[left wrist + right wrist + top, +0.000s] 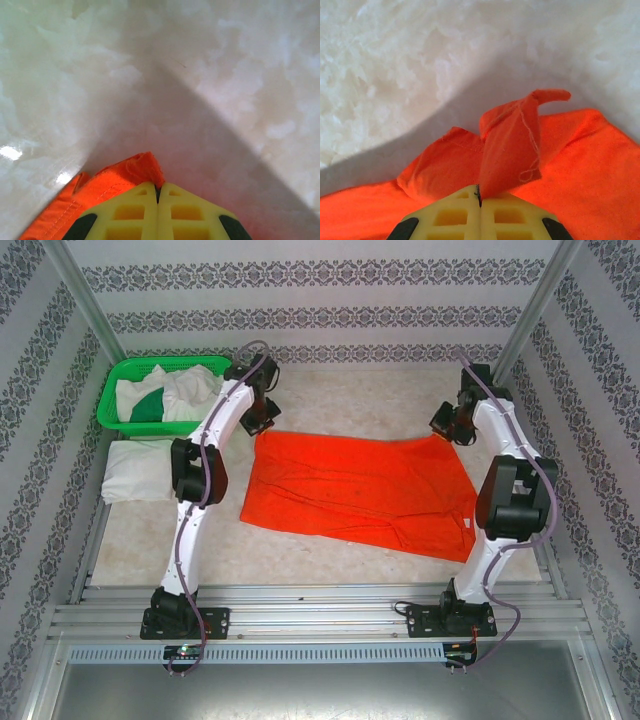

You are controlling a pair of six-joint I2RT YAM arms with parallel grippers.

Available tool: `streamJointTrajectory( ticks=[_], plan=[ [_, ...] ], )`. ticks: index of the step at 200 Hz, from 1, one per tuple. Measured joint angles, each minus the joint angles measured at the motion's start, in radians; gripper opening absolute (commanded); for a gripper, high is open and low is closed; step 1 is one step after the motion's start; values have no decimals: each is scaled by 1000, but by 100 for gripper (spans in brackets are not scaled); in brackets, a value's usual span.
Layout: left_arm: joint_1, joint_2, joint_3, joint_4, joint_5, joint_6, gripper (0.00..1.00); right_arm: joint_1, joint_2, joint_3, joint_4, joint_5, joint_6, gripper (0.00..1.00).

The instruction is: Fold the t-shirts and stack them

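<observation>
Now | left tool (158, 190) clamped on orange t-shirt (360, 490) corner | right tool (479, 194) likewise

I read the orange-red t-shirt (360, 490) as one solid, bright colour with no print. On my right wrist camera a pale loose thread stands out against it.

The mesh basket (115, 375) is vivid plastic green. It holds white t-shirts (190, 390) and a dark green t-shirt (150, 408). The folded t-shirt (135, 472) is plain white.

The table top (330, 400) is cream, mottled like marble. The walls (300, 320) are white with bands of dark floral ornament.

My left arm (195, 530) and right arm (490, 550) are white with black joints and lilac cables (175, 570). The left gripper (158, 192) and right gripper (479, 195) are pale yellow with dark patches. The rails (320, 615) are silver.
</observation>
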Motion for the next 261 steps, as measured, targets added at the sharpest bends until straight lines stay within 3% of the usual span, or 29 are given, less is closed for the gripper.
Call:
streamJointTrajectory(
  ticks=[92,192,261],
  plan=[
    [-6,-106,-84,16,11,0,0,0,-209,-178,-1,3,0,0],
    [-13,-355,-486,132,22,-8,0,0,-440,-377,-72,10,4,0],
    [-22,-446,-651,179,31,-15,0,7,-583,-484,-166,17,13,0]
  ],
)
